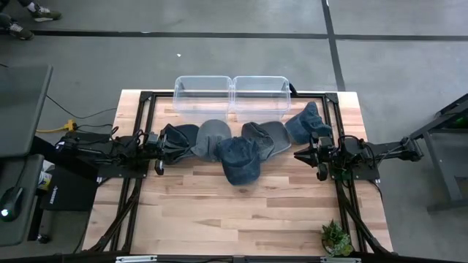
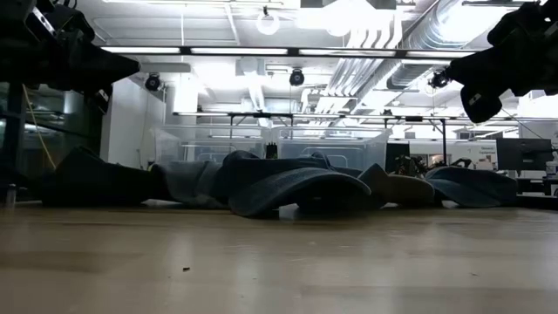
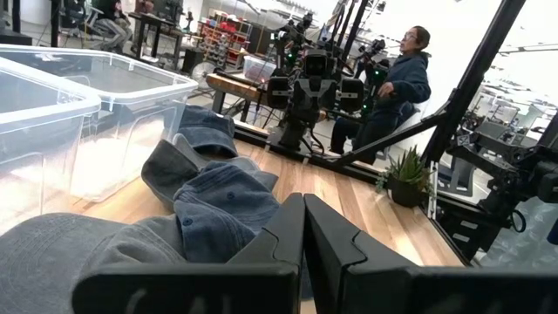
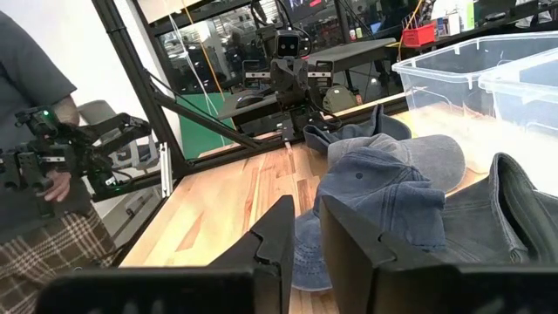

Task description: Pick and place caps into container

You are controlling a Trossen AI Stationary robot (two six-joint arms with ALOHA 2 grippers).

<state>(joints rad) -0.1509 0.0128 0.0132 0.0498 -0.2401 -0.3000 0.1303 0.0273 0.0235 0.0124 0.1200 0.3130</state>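
At the bottom of the overhead frame, bare wooden tabletop (image 1: 241, 219) gives us open room to work, broken only by a small potted plant (image 1: 336, 238) in the lower right corner. Farther up, across the middle of the frame, the caps (image 1: 238, 142) lie in a loose overlapping row, denim-blue and grey, brims crossing one another, so lifting one is likely to drag its neighbour. Our left gripper (image 1: 156, 150) waits at the row's left end with its jaws pressed fully together and nothing between them, just beside a dark cap (image 1: 175, 140). Our right gripper (image 1: 316, 157) waits at the right end, its jaws standing a narrow slit apart and holding nothing, near the blue cap (image 1: 307, 123) that sits closest to the bins. Both hang above the table rather than on it, as the table-level view suggests. Beyond the row, in the upper middle of the frame, two clear plastic containers (image 1: 230, 95) stand side by side at the table's far edge, empty as far as we can see, a short carry from every cap. A black frame (image 1: 142, 102) borders the work area, so swings outward look tight. A seated person (image 3: 397, 87) shows in the room beyond.
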